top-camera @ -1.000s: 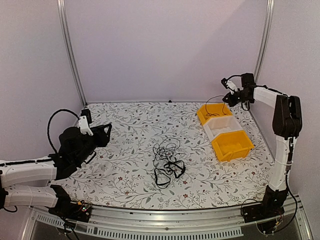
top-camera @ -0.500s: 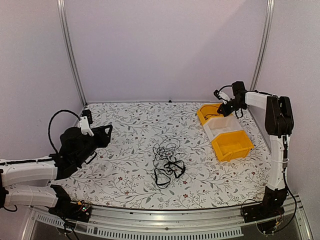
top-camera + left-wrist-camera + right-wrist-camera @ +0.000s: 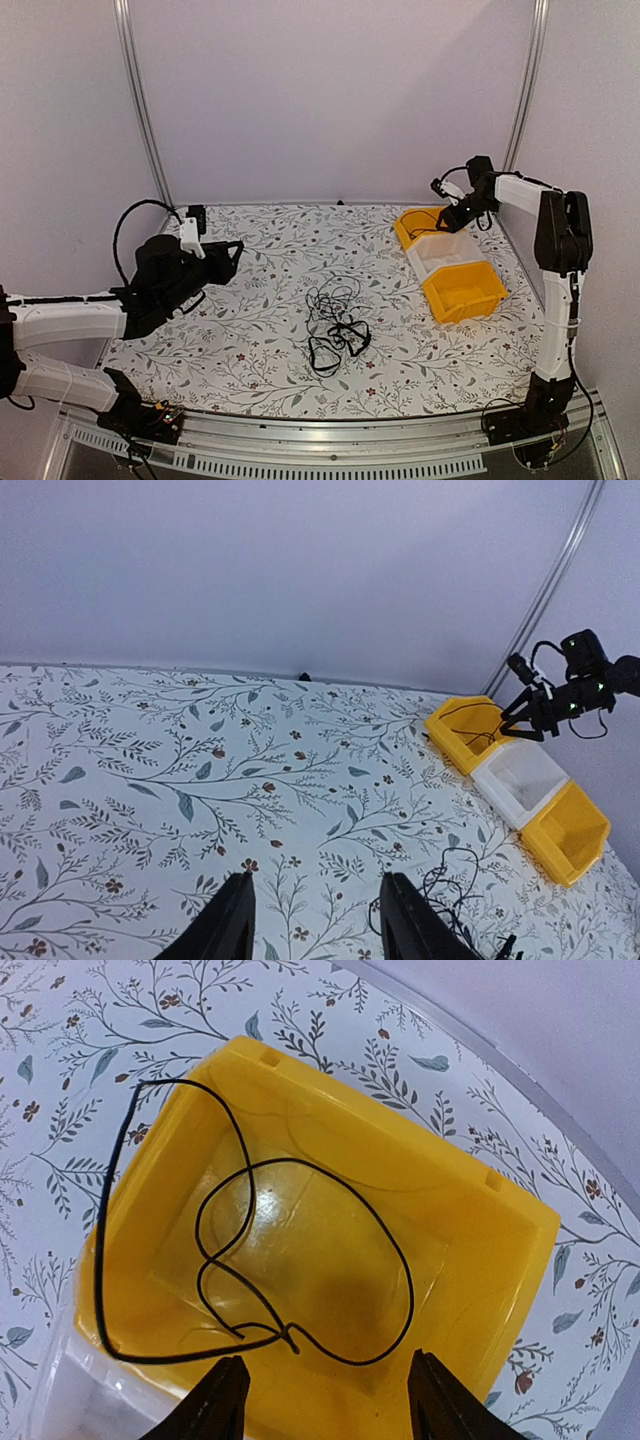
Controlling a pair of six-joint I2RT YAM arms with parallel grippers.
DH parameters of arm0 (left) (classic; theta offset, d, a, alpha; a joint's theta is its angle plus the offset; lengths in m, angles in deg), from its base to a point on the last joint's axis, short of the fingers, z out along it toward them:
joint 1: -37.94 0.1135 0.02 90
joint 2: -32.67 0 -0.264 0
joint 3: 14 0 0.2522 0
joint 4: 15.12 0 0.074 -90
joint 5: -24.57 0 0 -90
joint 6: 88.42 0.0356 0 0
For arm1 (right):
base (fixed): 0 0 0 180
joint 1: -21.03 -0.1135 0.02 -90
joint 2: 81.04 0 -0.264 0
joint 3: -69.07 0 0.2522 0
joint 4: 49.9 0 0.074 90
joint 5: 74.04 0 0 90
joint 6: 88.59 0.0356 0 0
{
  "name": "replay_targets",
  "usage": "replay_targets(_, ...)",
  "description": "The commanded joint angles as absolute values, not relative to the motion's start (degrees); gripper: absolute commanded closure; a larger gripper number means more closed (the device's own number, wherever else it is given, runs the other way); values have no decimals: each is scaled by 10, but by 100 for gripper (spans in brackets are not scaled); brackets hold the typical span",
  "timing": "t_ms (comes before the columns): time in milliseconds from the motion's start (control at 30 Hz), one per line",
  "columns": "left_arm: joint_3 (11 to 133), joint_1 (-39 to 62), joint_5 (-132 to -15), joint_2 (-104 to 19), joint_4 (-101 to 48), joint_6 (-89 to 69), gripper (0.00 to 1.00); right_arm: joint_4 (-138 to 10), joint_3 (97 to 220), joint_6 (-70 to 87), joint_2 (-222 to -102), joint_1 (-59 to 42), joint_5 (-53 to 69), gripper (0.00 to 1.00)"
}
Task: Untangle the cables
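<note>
Right gripper (image 3: 330, 1400): jaws spread, nothing between them. It hangs over the far yellow bin (image 3: 470, 1250). Directly below it one black cable (image 3: 285, 1335) lies loose in the bin, one loop draped over the rim on the gripper's left.

Left gripper (image 3: 318, 920): fingers apart, empty, off the table.

Remaining cables (image 3: 335, 325): a tangle on the table, ahead of the left gripper, to its right and lower. Long axis roughly far-to-near; thin open loops at the far end, dense black knot at the near end.

Judgement: left gripper is nearer the tangle; the right is well apart from it, over the far yellow bin. Next pick probably suits the open far loops.
</note>
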State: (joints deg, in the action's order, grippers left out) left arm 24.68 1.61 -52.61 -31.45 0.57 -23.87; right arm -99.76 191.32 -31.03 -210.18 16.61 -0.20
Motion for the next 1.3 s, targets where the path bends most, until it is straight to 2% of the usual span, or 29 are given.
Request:
replay_targets(0,320,21,-580,-361,-62,-195,58,-1058,1830,-331,-1974,173,3,38)
replay_targets(133,298,27,-646,-386,-4,-238,56,-1020,1718,-329,-1837,184,-17,29)
replay_targets(300,252,56,-774,-461,151,-264,56,-979,1627,-309,-1751,182,-105,26)
replay_targets(367,258,80,-825,-509,181,-303,57,-944,1607,-300,-1745,171,-112,29)
replay_targets(500,235,117,-950,-561,286,-409,62,-937,1664,-298,-1799,141,-84,41)
replay_targets(567,215,108,-948,-542,297,-425,63,-927,1686,-302,-1836,137,-74,43)
replay_targets(733,216,61,-940,-458,154,-370,59,-908,1736,-323,-1906,119,-15,45)
replay_targets(900,124,53,-928,-422,238,-384,54,-879,1761,-355,-1950,93,38,45)
replay_targets(1100,152,67,-1011,-545,364,-395,56,-847,1780,-342,-1988,91,46,62)
replay_targets(1267,176,83,-1056,-688,562,-489,61,-842,1789,-345,-2003,90,47,69)
